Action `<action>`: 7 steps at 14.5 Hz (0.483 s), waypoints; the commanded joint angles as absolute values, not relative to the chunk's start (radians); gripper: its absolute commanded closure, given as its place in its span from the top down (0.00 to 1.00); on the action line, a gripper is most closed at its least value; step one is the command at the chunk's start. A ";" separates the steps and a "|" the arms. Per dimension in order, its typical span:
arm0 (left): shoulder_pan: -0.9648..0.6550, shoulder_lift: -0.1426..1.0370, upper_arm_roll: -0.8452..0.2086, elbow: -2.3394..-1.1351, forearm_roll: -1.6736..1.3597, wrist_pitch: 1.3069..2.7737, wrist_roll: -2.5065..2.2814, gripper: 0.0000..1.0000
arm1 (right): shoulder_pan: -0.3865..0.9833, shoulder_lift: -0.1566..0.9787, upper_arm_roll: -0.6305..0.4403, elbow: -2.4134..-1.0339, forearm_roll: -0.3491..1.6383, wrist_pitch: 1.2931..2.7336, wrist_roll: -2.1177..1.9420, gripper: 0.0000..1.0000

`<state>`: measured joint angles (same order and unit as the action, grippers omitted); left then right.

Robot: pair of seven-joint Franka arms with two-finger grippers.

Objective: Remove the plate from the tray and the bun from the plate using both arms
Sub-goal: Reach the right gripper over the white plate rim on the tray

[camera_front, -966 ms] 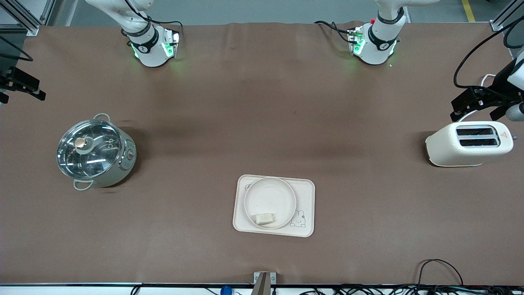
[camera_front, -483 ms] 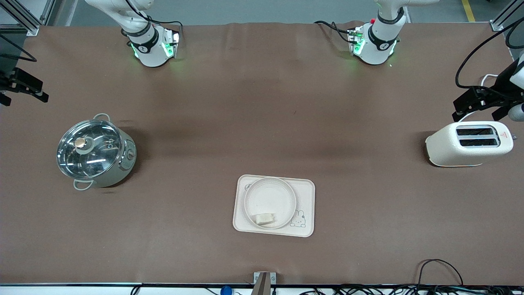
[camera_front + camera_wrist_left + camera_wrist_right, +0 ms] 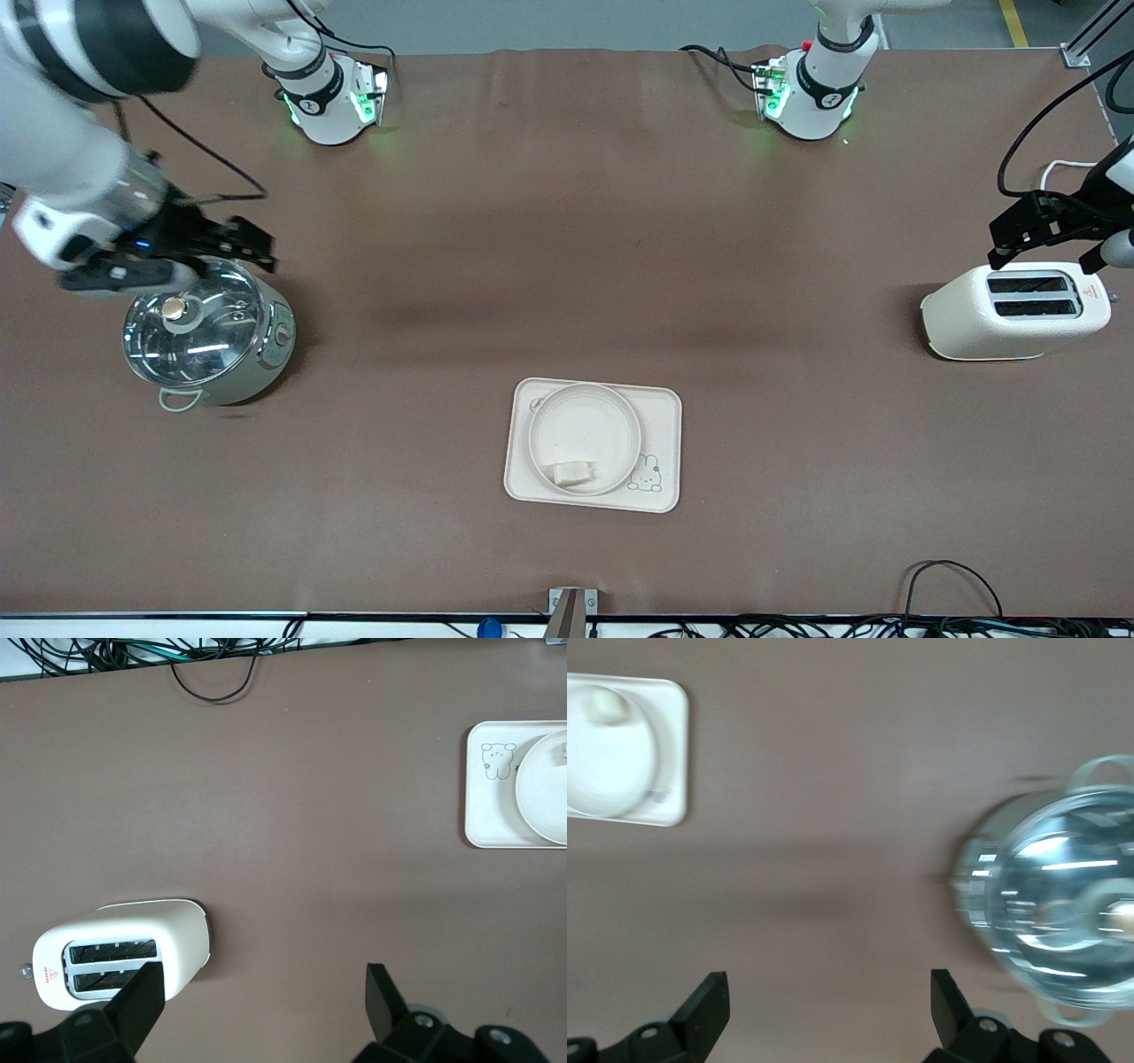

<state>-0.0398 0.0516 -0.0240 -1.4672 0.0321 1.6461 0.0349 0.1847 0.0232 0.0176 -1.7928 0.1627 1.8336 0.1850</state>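
Nothing of the task is judged done yet: both removals are left.

The table (image 3: 567, 221), covered w/ a brown cloth, is the largest thing; all else stands on it.

The right arm (image 3: 80, 133) is seen reaching in over the pot, w/ the right gripper (image 3: 190, 257) up in the air above the pot's rim, fingers spread wide, nothing held. In the right wrist view the two black fingers are seen well apart w/ only bare cloth between them.

The left gripper (image 3: 1054, 232) is over the toaster's edge at the left arm's end of the table, likewise wide open and empty, as the left wrist view confirms.

Containers, largest first:
- The pot (image 3: 208, 335), steel w/ a glass lid and knob, at the right arm's end; contents can't be told through the glare.
- The toaster (image 3: 1014, 312), white; both slots appear empty.
- The tray (image 3: 663, 443), nearer the front camera than pot and toaster, approx. mid-table; the plate is borne on it.
- The plate (image 3: 585, 430), round, lying on the tray toward the right arm's end of it, beside the rabbit drawing; the bun is held in it.
- The bun (image 3: 574, 474), resting inside the plate against the rim nearest the front camera.

Both grippers are well apart from the tray.
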 commanded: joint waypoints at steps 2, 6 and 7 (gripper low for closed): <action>-0.040 0.063 -0.026 -1.443 0.043 1.631 0.029 1.00 | 0.300 0.167 0.006 -1.783 0.279 2.035 0.345 1.00; -0.041 0.063 -0.026 -1.440 0.043 1.631 0.028 1.00 | 0.417 0.423 0.006 -1.659 0.314 2.303 0.472 1.00; -0.043 0.063 -0.026 -1.440 0.043 1.631 0.028 1.00 | 0.439 0.487 0.006 -1.617 0.314 2.344 0.492 1.00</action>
<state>-0.0392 0.0548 -0.0239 -1.4654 0.0321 1.6454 0.0334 0.4093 0.3543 0.0179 -1.7407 0.2926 2.3046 0.4528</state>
